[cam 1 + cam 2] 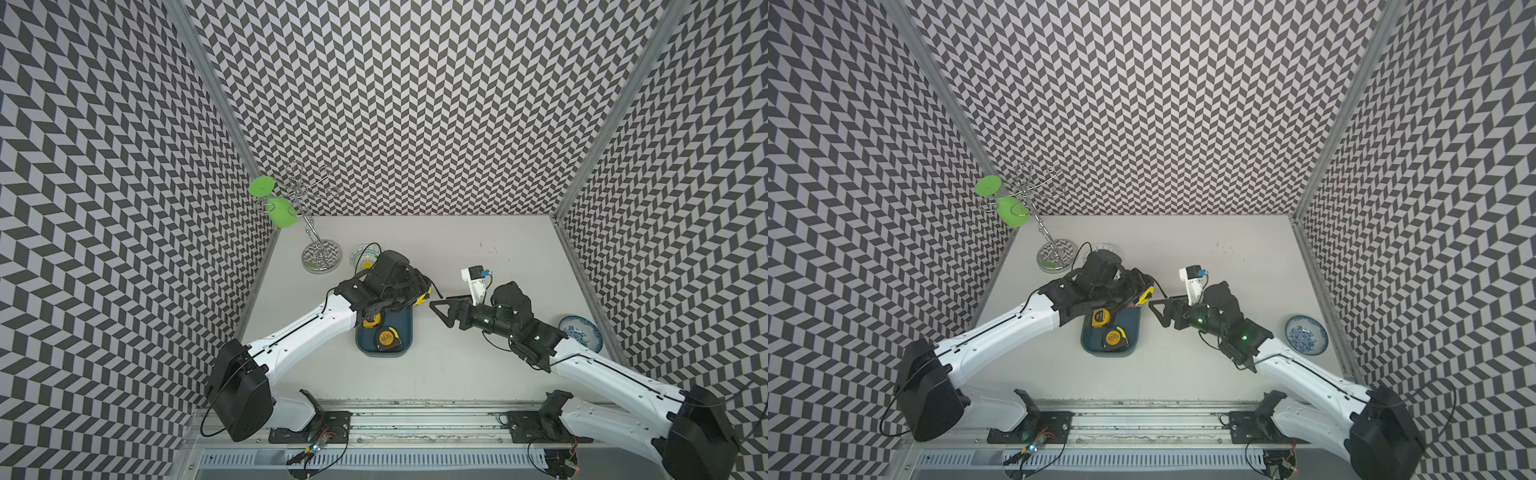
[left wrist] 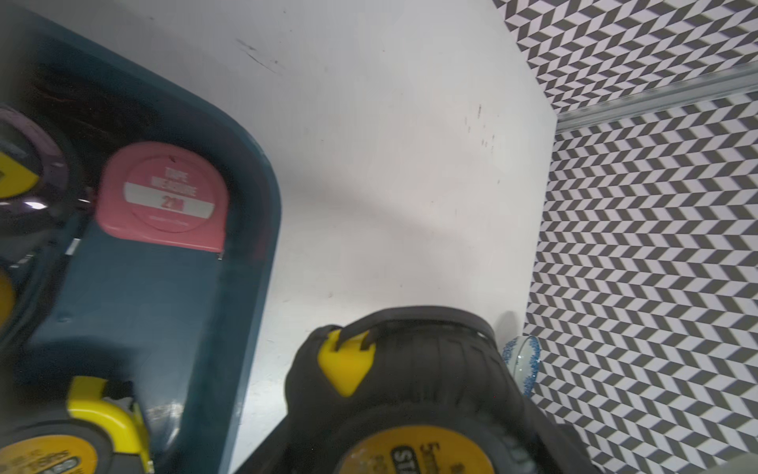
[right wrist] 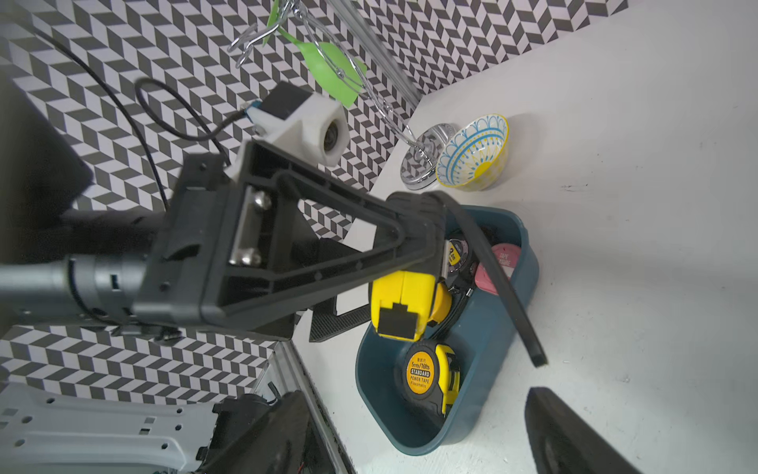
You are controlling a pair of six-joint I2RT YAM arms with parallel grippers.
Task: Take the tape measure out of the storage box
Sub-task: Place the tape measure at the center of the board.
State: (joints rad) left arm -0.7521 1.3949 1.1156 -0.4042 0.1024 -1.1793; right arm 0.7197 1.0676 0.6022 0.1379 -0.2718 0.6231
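White tabletop (image 1: 498, 365). I note left gripper (image 1: 1136, 291) clamped on yellow-black tape measure (image 3: 404, 303), held above storage box (image 1: 384, 354) rim, presumably to clear wall. Right gripper (image 1: 439, 312) spread apart, empty, alongside, probably awaiting handover.

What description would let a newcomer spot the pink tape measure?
Find the dark teal storage box near the middle of the white table. Look into its far right corner. The pink tape measure lies flat there by the rounded wall, the only pink case among black-and-yellow tape measures.
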